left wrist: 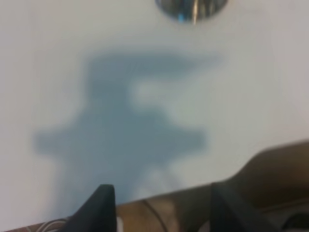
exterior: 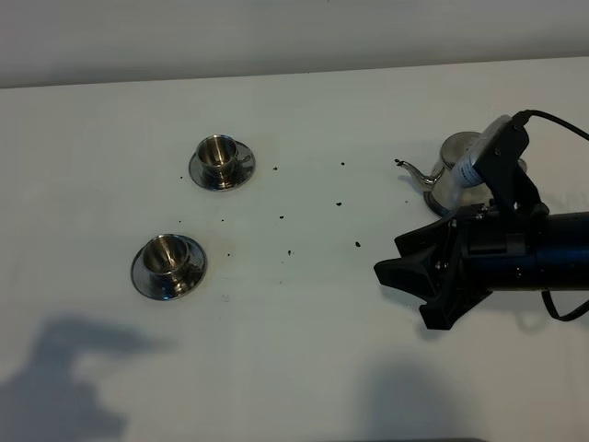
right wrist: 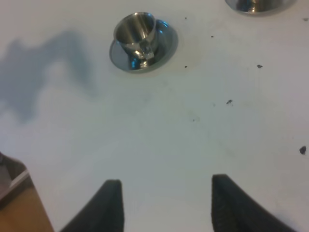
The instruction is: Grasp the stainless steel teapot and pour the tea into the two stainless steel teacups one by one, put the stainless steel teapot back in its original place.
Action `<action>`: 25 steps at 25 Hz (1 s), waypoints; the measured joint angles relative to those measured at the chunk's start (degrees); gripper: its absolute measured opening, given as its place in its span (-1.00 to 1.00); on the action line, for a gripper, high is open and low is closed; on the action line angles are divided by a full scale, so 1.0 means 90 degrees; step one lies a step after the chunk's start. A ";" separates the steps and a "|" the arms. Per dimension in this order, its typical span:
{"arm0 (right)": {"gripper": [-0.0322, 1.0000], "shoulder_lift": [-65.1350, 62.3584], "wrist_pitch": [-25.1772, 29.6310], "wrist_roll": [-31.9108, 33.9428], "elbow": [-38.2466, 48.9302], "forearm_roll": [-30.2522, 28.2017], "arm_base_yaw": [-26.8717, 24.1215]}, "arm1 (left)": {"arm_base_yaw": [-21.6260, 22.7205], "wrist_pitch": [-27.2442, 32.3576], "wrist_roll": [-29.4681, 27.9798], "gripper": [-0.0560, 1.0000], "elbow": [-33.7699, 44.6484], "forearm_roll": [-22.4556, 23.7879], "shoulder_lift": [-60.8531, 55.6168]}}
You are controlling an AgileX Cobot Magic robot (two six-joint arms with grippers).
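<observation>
The stainless steel teapot (exterior: 451, 170) stands at the back right of the white table, its spout pointing left and its body partly hidden by my right arm. My right gripper (exterior: 402, 281) hovers in front of and left of the pot, open and empty, its fingertips (right wrist: 112, 203) spread over bare table. One teacup (exterior: 221, 158) sits on its saucer at the back left, the other teacup (exterior: 168, 263) nearer the front left and also in the right wrist view (right wrist: 140, 35). My left gripper (left wrist: 164, 208) is open over the table's near edge. The tea is hidden.
Small dark specks (exterior: 357, 244) lie scattered between the cups and the pot. A saucer rim (left wrist: 190, 7) shows in the left wrist view. Arm shadows fall on the table's front left (exterior: 64, 378). A brown surface (left wrist: 270, 179) lies beyond the table edge.
</observation>
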 joint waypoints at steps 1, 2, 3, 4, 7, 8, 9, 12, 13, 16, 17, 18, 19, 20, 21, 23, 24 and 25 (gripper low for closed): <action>-0.14 0.0000 0.0000 0.0000 -0.0021 0.0006 0.0000 | 0.0000 -0.0077 0.0165 0.00 0.0165 -0.0068 -0.0067; -0.14 0.0000 0.0000 0.0000 -0.0029 0.0006 0.0000 | 0.0000 -0.0210 0.0349 0.00 0.0291 -0.0137 -0.0164; -0.14 0.0000 0.0000 0.0000 -0.0043 0.0006 0.0000 | 0.0000 -0.0366 0.0598 0.00 0.0422 -0.0218 -0.0272; -0.14 0.0000 0.0000 0.0000 -0.0060 0.0006 0.0000 | 0.0000 -0.0511 0.0752 0.00 0.0527 -0.0333 -0.0367; -0.14 0.0000 0.0000 0.0000 -0.0076 0.0006 0.0000 | 0.0000 -0.0804 0.1202 0.00 0.0777 -0.0684 -0.0713; -0.14 0.0000 0.0000 0.0000 -0.0076 0.0006 0.0000 | 0.0000 -0.0794 0.1283 0.00 0.0841 -0.0767 -0.0806; -0.14 0.0000 0.0000 0.0000 -0.0078 0.0006 0.0000 | 0.0000 -0.0799 0.1326 0.00 0.0870 -0.0837 -0.0915; -0.14 0.0000 0.0000 0.0000 -0.0078 0.0006 0.0000 | 0.0000 -0.0809 0.1525 0.00 0.0878 -0.0983 -0.1236; -0.14 0.0000 0.0000 0.0000 -0.0078 0.0006 0.0000 | 0.0000 -0.0809 0.1602 0.00 0.0878 -0.1039 -0.1337; -0.14 0.0000 0.0000 0.0000 -0.0078 0.0006 0.0000 | 0.0000 -0.0815 0.1693 0.00 0.0878 -0.1087 -0.1538; -0.14 0.0000 0.0000 0.0000 -0.0078 0.0006 0.0000 | 0.0000 -0.0807 0.1701 0.00 0.0878 -0.1087 -0.1595; -0.14 0.0000 0.0000 0.0000 -0.0078 0.0006 0.0000 | 0.0042 -0.0807 0.1706 0.00 0.0878 -0.1087 -0.1646; -0.14 0.0000 0.0000 0.0000 -0.0078 0.0006 0.0000 | 0.0136 -0.0807 0.1713 0.00 0.0878 -0.1097 -0.1686; -0.14 0.0000 0.0000 0.0000 -0.0084 0.0006 0.0000 | 0.0295 -0.0807 0.1713 0.00 0.0878 -0.1097 -0.1704; -0.14 0.0000 0.0015 0.0000 -0.0084 0.0006 0.0000 | 0.0612 -0.0807 0.1713 0.00 0.0878 -0.1097 -0.1744; -0.14 0.0000 0.0061 0.0000 -0.0084 0.0001 0.0000 | 0.1196 -0.0813 0.1720 0.00 0.0878 -0.1091 -0.1798; -0.14 0.0000 0.0110 0.0000 -0.0084 0.0001 0.0000 | 0.1633 -0.0813 0.1720 0.00 0.0878 -0.1091 -0.1852; -0.14 0.0000 0.0156 0.0000 -0.0084 0.0001 0.0000 | 0.1988 -0.0813 0.1720 0.00 0.0878 -0.1091 -0.1914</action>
